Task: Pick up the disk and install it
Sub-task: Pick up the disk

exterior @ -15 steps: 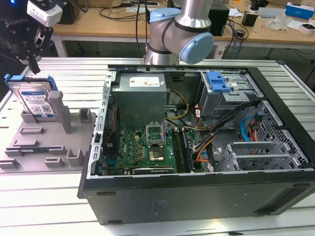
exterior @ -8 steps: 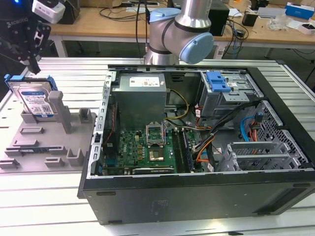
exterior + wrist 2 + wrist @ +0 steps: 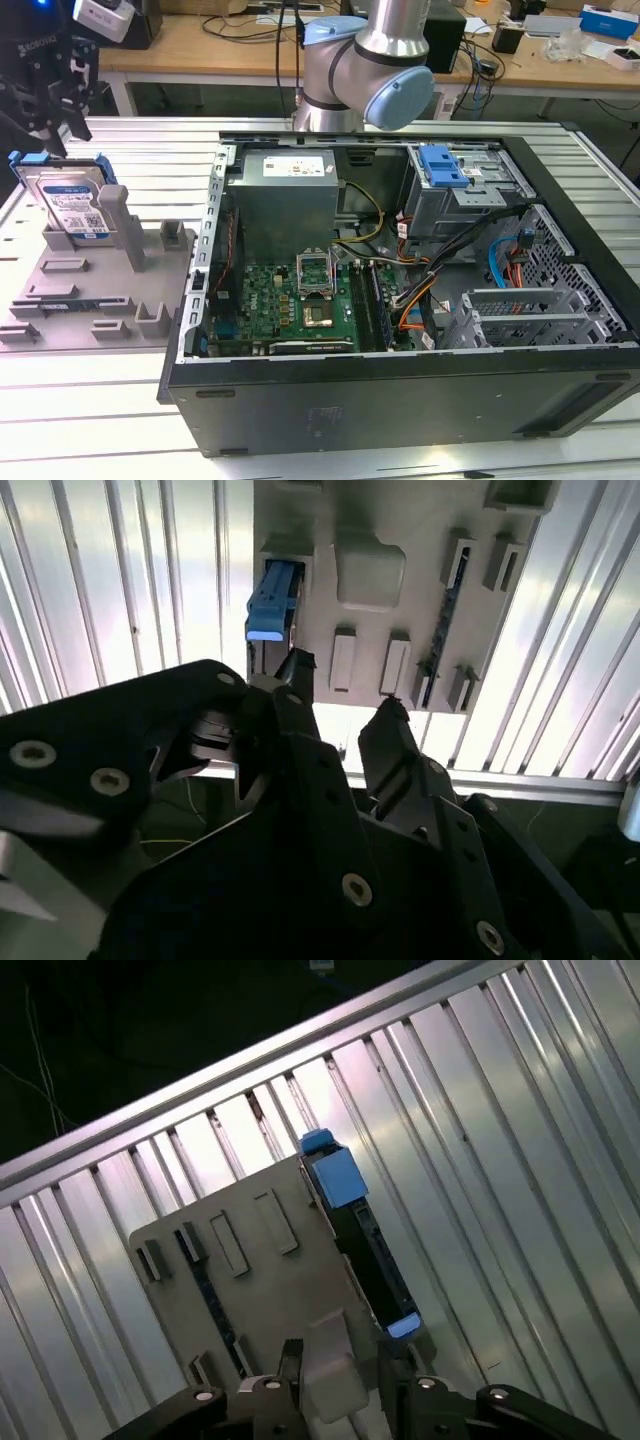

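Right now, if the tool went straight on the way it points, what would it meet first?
The open tool would probably meet the grey holder first, close beside the disk standing on edge in it; depth is unclear.

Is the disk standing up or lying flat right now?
Standing up: the disk sits on edge in a slot of the gray holder, outside the open computer case.
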### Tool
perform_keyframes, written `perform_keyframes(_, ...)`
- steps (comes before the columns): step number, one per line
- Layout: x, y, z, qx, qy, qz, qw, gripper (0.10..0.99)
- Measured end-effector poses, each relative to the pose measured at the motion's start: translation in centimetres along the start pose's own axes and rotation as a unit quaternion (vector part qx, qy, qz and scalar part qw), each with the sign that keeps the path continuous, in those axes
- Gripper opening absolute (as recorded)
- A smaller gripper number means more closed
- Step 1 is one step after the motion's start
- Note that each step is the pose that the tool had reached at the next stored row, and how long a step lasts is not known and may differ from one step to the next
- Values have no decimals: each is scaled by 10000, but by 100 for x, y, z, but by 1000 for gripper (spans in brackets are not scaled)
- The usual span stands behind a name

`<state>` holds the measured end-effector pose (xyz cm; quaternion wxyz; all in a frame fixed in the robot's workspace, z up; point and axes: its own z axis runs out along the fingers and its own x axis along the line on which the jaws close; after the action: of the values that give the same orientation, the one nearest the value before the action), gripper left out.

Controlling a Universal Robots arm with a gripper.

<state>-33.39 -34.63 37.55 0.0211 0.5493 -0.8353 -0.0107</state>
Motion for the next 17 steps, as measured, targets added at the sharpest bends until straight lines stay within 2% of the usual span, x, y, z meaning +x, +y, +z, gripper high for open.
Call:
perform_keyframes(1,0,0,0,3,4,-93,10000,482)
perform_keyframes(4,0,0,0,10,18,-427,9991,482)
perform_keyframes(6,0,0,0,17,29,-696,9976,482)
perform_keyframes(10,-3,2,1,27,43,-1058,9944,482)
perform_keyframes(11,-5,3,1,46,40,-1098,9939,482)
perform_keyframes(14,-7,3,4,205,-3,-1200,9926,482)
perform_keyframes(17,-16,6,9,217,0,-1284,9915,482)
